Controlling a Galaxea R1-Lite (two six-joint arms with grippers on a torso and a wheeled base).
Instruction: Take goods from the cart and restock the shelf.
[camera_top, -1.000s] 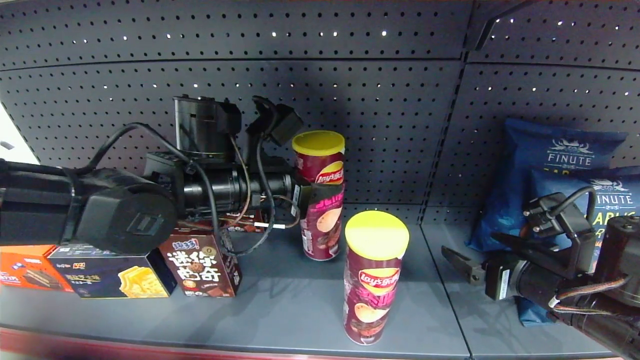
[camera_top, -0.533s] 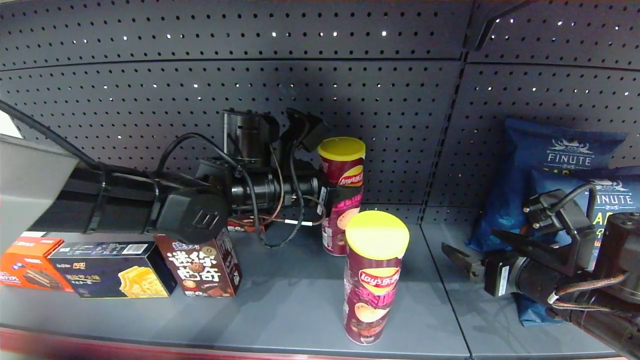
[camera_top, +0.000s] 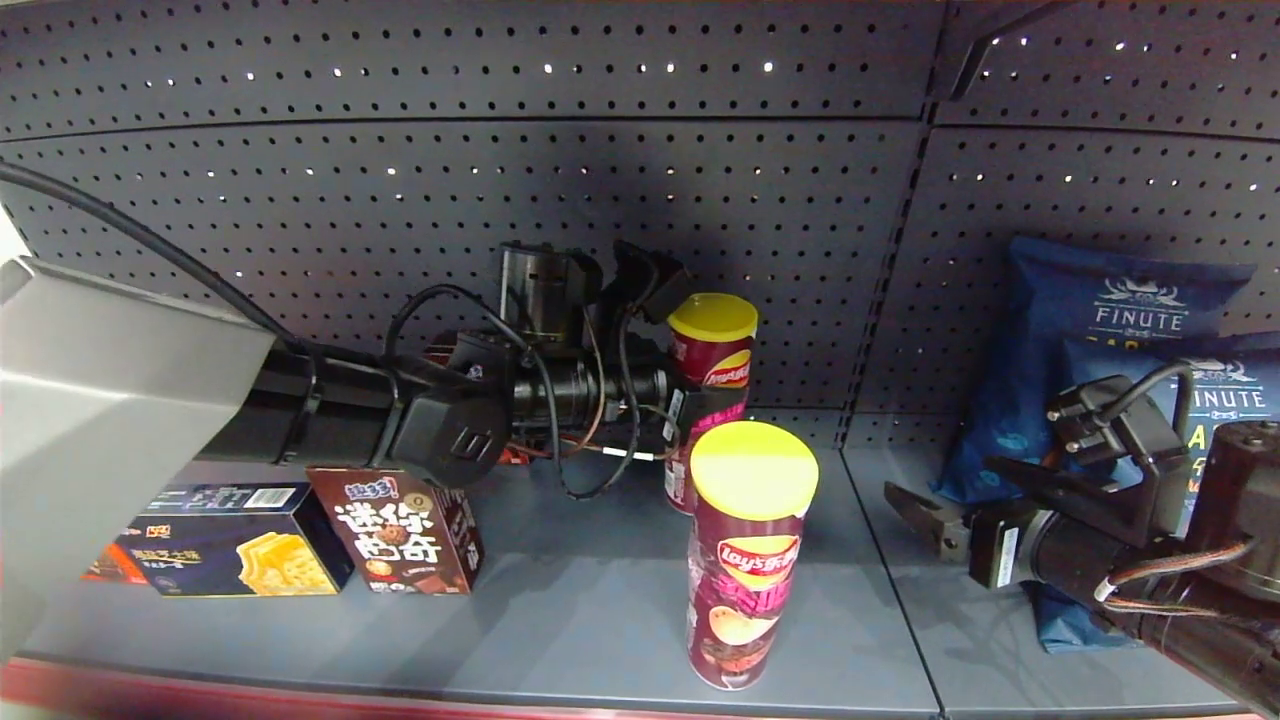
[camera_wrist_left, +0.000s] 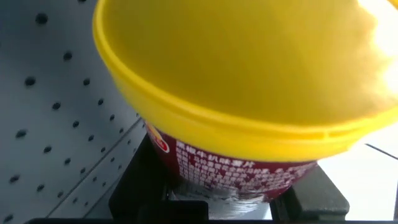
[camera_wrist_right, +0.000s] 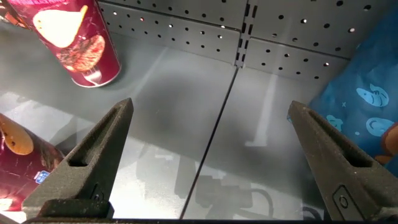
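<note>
- Left gripper (camera_top: 693, 417) is clamped side-on around the body of the rear chips can (camera_top: 712, 350), centre of the head view, just in front of the pegboard back wall (camera_top: 500, 180).
- Left wrist view: the yellow lid (camera_wrist_left: 249, 74) sits close under the camera, with black fingers (camera_wrist_left: 140, 190) on both sides of the can body.
- Rear can is upright. Its base is partly hidden by the front can, so can't tell if it touches the shelf (camera_top: 580, 610).
- Front chips can (camera_top: 748, 570) stands upright and free, lower centre, near the shelf's front edge.
- Right gripper (camera_wrist_right: 208, 115) is wide open and holding nothing, low over the shelf at lower right, well apart from both cans.
- Blue snack bags (camera_top: 1100, 320) lean against the back wall at right, behind the right arm.
- Lower left: brown cookie box (camera_top: 400, 530) just beside a dark cracker box (camera_top: 235, 545), near the front edge.
</note>
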